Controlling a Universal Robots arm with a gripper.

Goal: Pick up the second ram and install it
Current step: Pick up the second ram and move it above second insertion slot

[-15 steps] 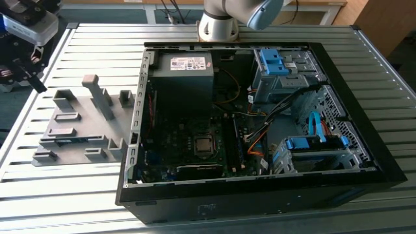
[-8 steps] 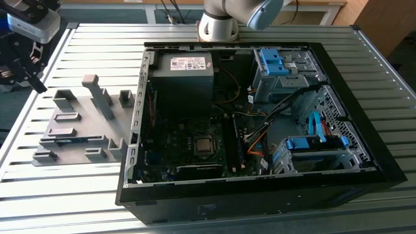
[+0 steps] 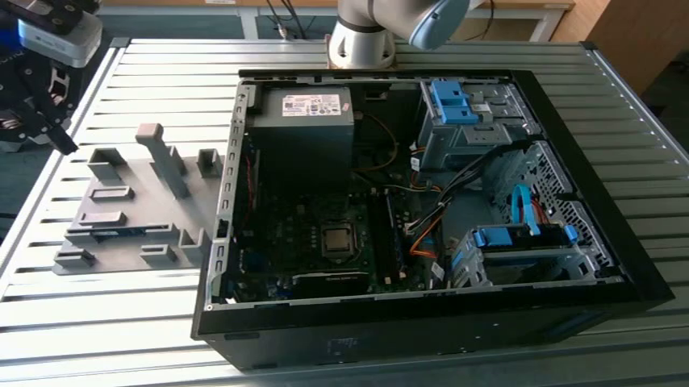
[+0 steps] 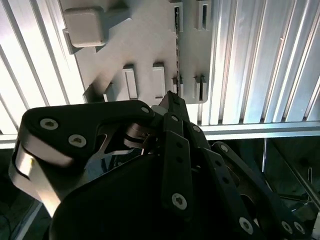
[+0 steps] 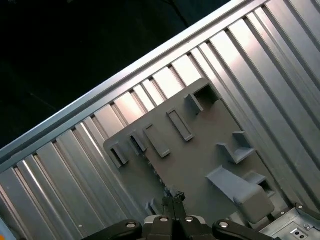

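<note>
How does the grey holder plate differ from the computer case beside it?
The holder plate is light grey; the computer case is black. The plate is flat with small blocks standing on it; the case is a deep box, open on top, with parts inside. The case is much larger. Both lie on the slatted metal table.

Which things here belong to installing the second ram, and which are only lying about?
For the job: hand, second ram in its grey holder, motherboard inside the open computer case.
Just lying about: power supply, drive cage, blue cable, slatted table.
</note>
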